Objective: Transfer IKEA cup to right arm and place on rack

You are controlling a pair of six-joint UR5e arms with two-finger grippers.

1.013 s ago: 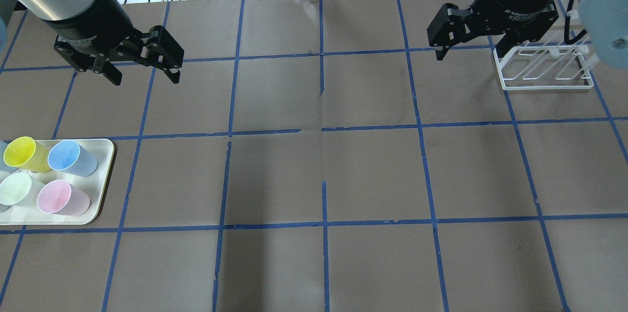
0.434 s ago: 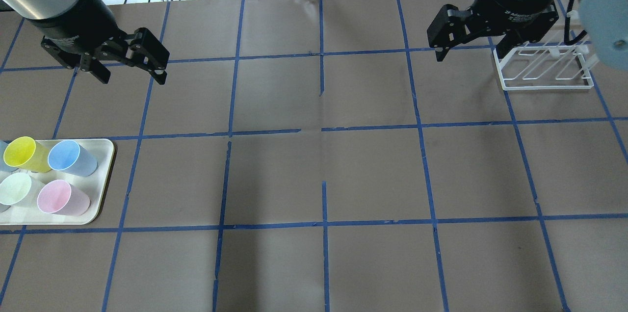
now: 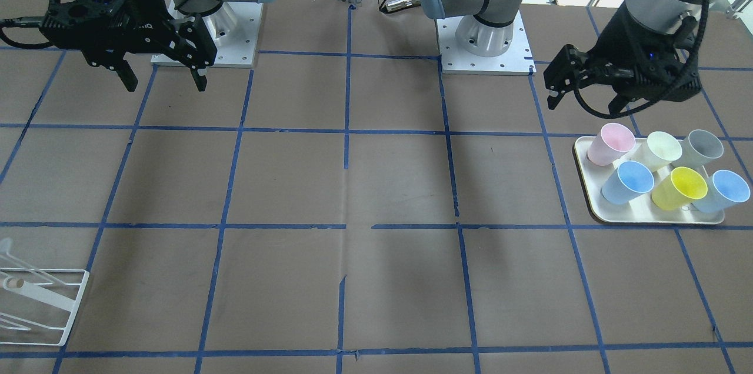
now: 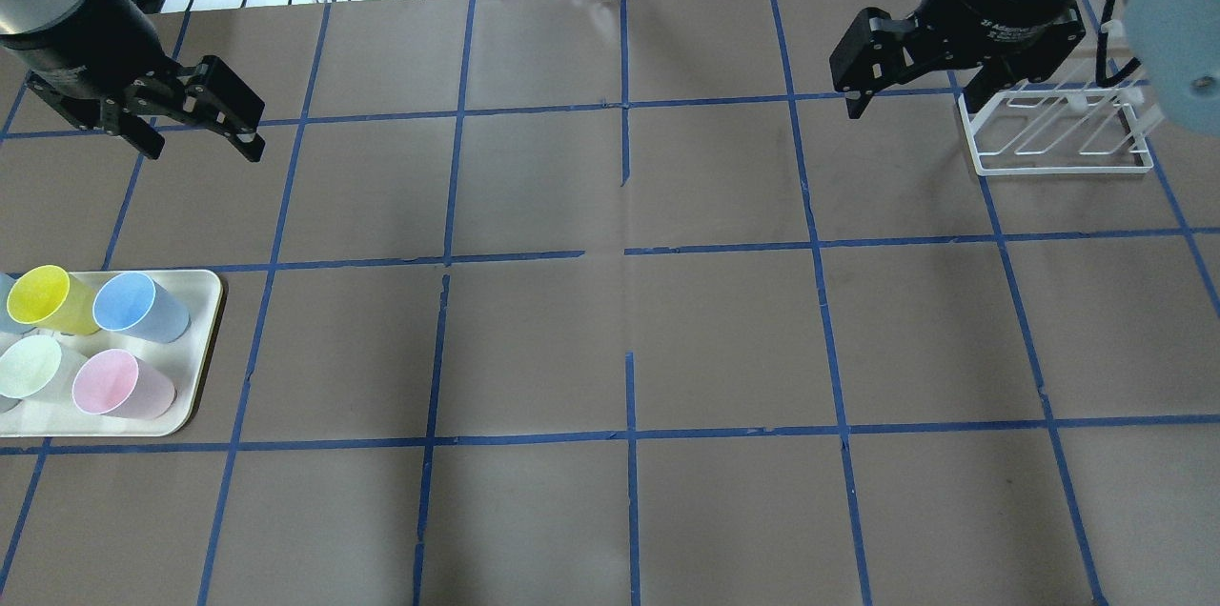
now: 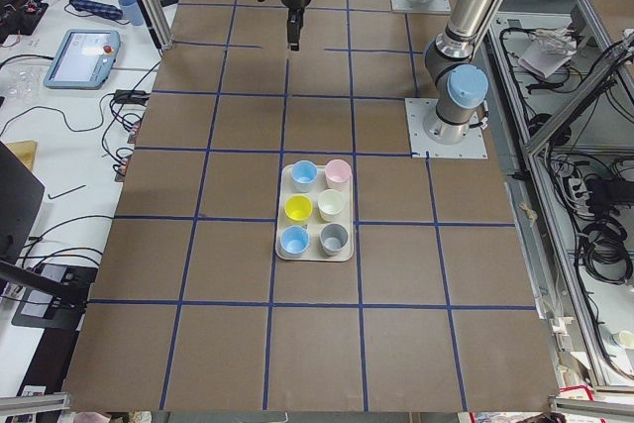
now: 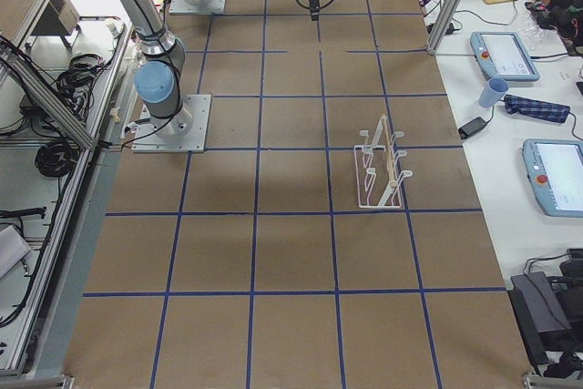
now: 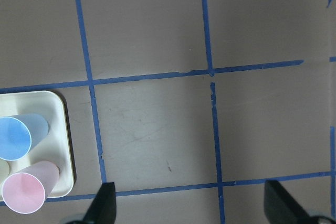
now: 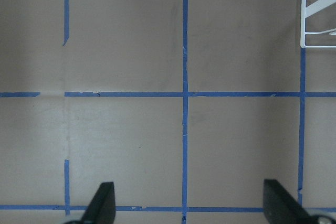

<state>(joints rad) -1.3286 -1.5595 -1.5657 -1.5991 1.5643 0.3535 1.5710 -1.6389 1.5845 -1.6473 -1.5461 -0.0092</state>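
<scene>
The IKEA cup is a light-grey tumbler standing at the robot-side outer corner of the cream tray, and it also shows in the exterior left view. My left gripper is open and empty, hanging above the table near the tray; it also shows in the front-facing view. My right gripper is open and empty, just left of the white wire rack. The rack holds nothing.
The tray also holds pink, pale green, yellow and light blue cups, crowded around the grey one. Cables and a power brick lie beyond the table's far edge.
My left gripper has moved left across the table, toward the tray's side, and stays open. The right gripper has not moved.
</scene>
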